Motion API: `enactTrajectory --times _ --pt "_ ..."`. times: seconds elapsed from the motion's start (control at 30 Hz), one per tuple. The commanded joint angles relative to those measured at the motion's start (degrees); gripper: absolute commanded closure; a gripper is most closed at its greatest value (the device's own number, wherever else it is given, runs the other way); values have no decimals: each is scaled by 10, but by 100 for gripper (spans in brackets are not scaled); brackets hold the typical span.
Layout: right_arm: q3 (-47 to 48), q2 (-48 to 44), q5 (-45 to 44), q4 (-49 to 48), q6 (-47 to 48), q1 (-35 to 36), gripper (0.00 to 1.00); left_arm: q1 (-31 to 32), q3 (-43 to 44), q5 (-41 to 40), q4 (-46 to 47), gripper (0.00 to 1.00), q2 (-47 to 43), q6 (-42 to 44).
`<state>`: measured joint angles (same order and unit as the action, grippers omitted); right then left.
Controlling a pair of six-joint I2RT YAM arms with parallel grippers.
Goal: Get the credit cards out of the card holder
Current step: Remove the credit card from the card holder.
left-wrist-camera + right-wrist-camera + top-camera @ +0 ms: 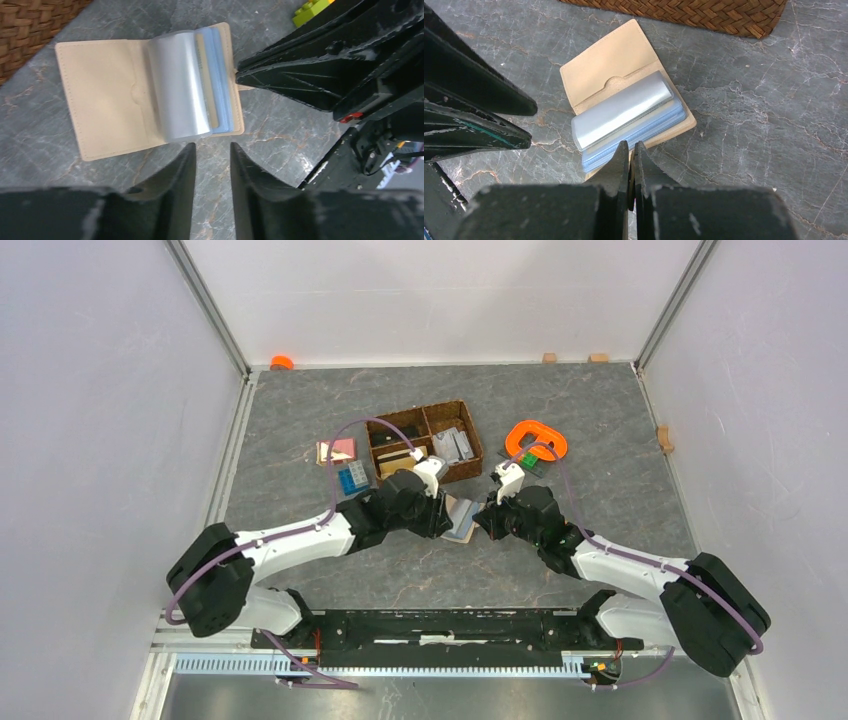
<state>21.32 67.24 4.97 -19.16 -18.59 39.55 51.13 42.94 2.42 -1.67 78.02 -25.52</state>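
From above, the grey table (600, 410) shows both arms meeting just in front of the brown woven basket (425, 440). They hide part of the card holder (462, 521) between them. The left wrist view fills that in: the holder lies flat and open, its clear sleeves (180, 85) stacked over pale blue ones, and the left gripper (212, 150) has its fingers apart just short of the near edge. The right wrist view shows the right gripper (630, 150) with its fingers pressed together at the holder's edge by the snap tab (246, 89), though I cannot tell if they pinch anything.
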Motion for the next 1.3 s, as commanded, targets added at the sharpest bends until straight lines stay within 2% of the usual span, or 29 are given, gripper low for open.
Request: enactTrajectory --times 0.0,0.23,0.43,0.57,0.77,0.87,1.1,1.27 --pt "24 3 10 -16 7 1 100 2 12 75 50 66 21 31" --pt "25 3 11 -15 7 2 100 1 57 122 21 82 98 23" --pt "24 4 11 -16 6 2 100 -1 82 72 -16 82 130 19" --pt "23 3 11 -16 6 2 100 -10 97 16 -57 77 146 8" --pt "23 3 10 -16 6 2 100 -43 109 -20 -99 75 170 -21" --pt "23 4 10 -16 6 2 100 -74 113 -22 -119 75 185 -36" --pt "23 3 8 -15 6 2 100 -116 87 -4 -95 75 173 -57" --pt "23 3 9 -15 6 2 100 -118 58 78 -28 74 144 -44"
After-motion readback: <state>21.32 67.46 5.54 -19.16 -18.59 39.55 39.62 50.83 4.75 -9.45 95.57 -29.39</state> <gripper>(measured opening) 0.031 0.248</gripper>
